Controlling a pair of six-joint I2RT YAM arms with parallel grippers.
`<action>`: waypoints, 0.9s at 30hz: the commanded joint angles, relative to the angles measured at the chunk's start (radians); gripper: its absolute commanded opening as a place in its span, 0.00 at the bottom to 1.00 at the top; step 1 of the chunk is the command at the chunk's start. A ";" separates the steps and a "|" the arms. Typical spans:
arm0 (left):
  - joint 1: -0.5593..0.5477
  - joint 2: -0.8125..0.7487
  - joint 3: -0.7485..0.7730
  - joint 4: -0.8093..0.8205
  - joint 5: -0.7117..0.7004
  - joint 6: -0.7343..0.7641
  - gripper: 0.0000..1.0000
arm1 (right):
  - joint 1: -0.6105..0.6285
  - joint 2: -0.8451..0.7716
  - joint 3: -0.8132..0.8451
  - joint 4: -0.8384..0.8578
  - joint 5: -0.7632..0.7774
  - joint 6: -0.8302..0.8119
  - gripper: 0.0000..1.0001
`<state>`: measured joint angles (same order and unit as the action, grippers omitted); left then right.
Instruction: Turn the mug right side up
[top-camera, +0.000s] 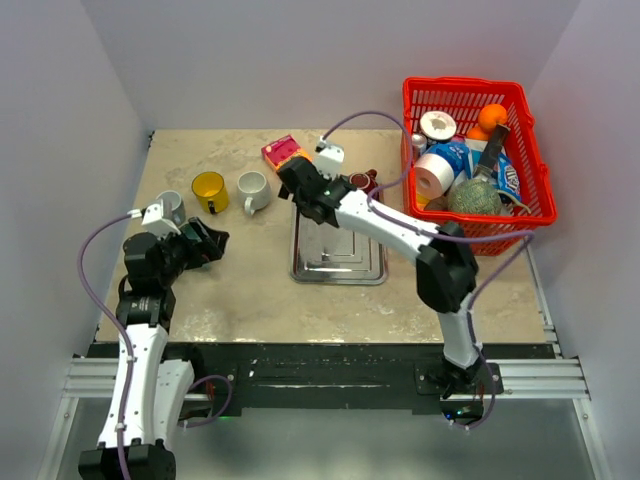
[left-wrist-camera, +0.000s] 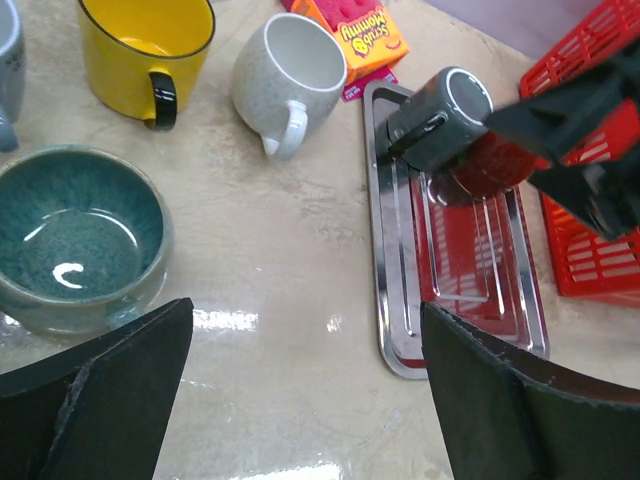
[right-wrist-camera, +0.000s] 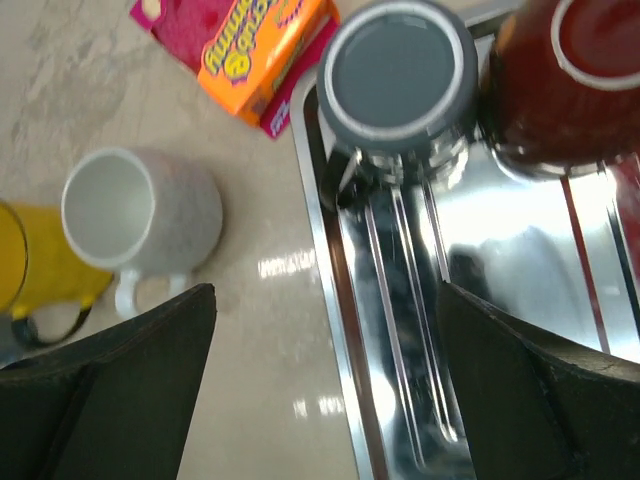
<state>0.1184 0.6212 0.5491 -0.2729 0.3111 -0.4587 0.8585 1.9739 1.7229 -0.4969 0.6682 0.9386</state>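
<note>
A dark grey mug (right-wrist-camera: 400, 80) stands upside down, base up, at the far left corner of the steel tray (right-wrist-camera: 395, 330). It also shows in the left wrist view as the grey mug (left-wrist-camera: 440, 115), with its handle toward the camera. A dark red mug (right-wrist-camera: 575, 75) stands right beside it, also base up. My right gripper (right-wrist-camera: 325, 400) hovers open over the tray's left rim, just short of the grey mug, holding nothing. In the top view the right gripper (top-camera: 303, 195) covers that mug. My left gripper (left-wrist-camera: 305, 400) is open over bare table left of the tray, seen from above as the left gripper (top-camera: 210, 243).
Upright white (left-wrist-camera: 285, 75) and yellow (left-wrist-camera: 145, 45) mugs and a teal bowl (left-wrist-camera: 80, 235) sit left of the tray. An orange candy box (left-wrist-camera: 365, 35) lies behind them. A grey-blue mug (top-camera: 170, 207) stands at the far left. A full red basket (top-camera: 475, 150) fills the back right.
</note>
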 joint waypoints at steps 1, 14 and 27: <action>0.004 0.052 0.015 0.034 0.075 0.015 0.99 | -0.068 0.152 0.274 -0.104 0.005 0.012 0.93; -0.031 0.276 0.199 -0.118 0.065 -0.024 0.99 | -0.118 0.325 0.354 -0.046 -0.013 0.069 0.86; -0.049 0.413 0.285 -0.107 0.075 -0.012 0.99 | -0.119 0.482 0.549 -0.187 0.088 0.189 0.64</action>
<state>0.0757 1.0389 0.7830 -0.3897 0.3683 -0.4778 0.7437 2.4344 2.1853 -0.6060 0.6479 1.0420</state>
